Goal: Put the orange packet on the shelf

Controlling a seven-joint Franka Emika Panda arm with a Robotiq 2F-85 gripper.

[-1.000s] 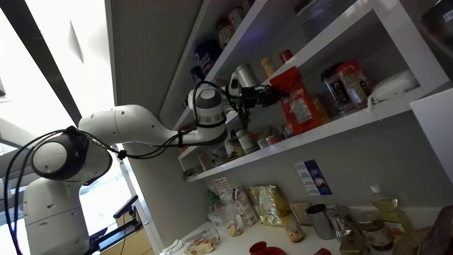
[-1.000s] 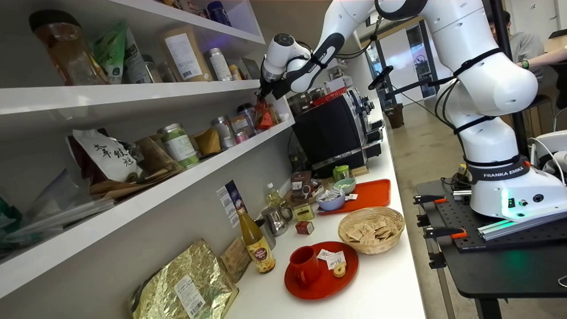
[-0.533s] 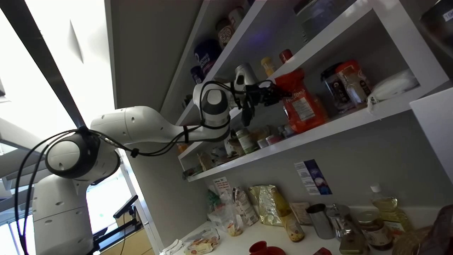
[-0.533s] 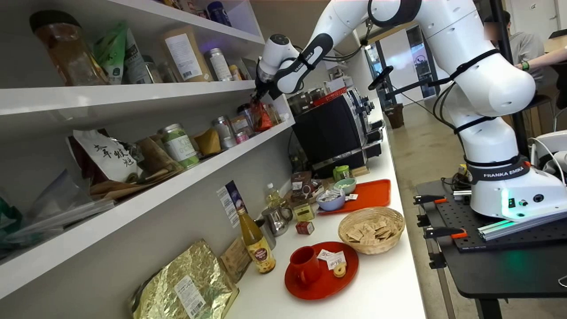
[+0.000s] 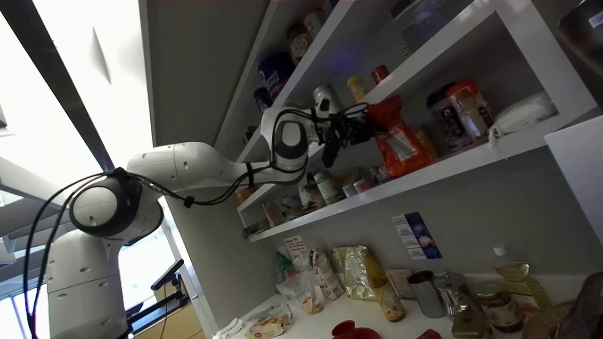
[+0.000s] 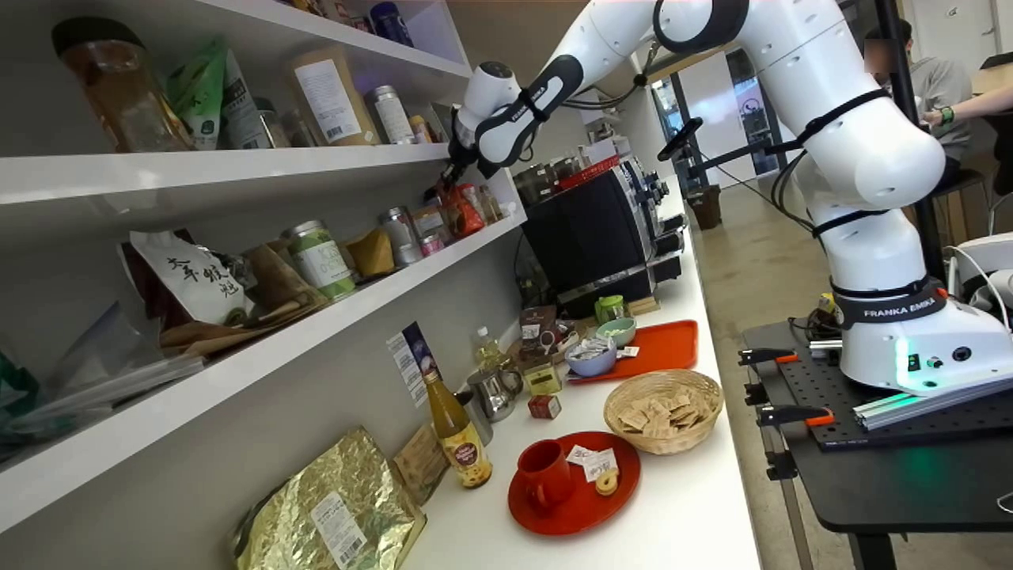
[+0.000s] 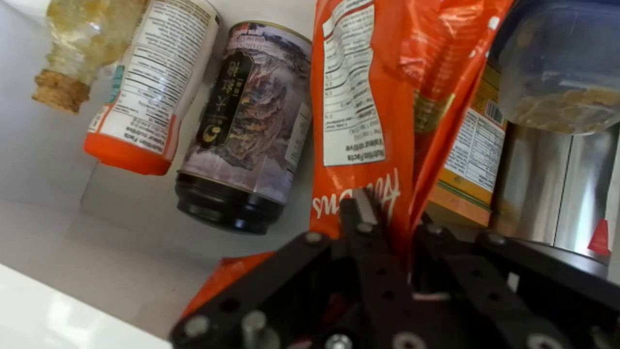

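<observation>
The orange packet (image 5: pixel 400 153) stands on the shelf (image 5: pixel 471 161), its top leaning and creased. It also shows beyond the dark arm end in an exterior view (image 6: pixel 467 218) and with its label upside down in the wrist view (image 7: pixel 353 177). My gripper (image 5: pixel 370 128) is at the packet's upper end, under the board above; it also shows small and dark in an exterior view (image 6: pixel 451 176). In the wrist view my gripper (image 7: pixel 397 218) has its fingers close together with the folded top between them. The exact contact at the pads is dark and blurred.
A black-capped can (image 7: pixel 244 131) and a red-capped bottle (image 7: pixel 145 82) stand beside the packet; a yellow box (image 7: pixel 467 160) and a clear tub (image 7: pixel 562 77) stand on its far side. The higher white board (image 5: pixel 424 55) runs just above the gripper.
My gripper has moved further into the shelf space and slightly down. The packet's upper part has shifted with it, sinking and crumpling, while its base stays on the board.
</observation>
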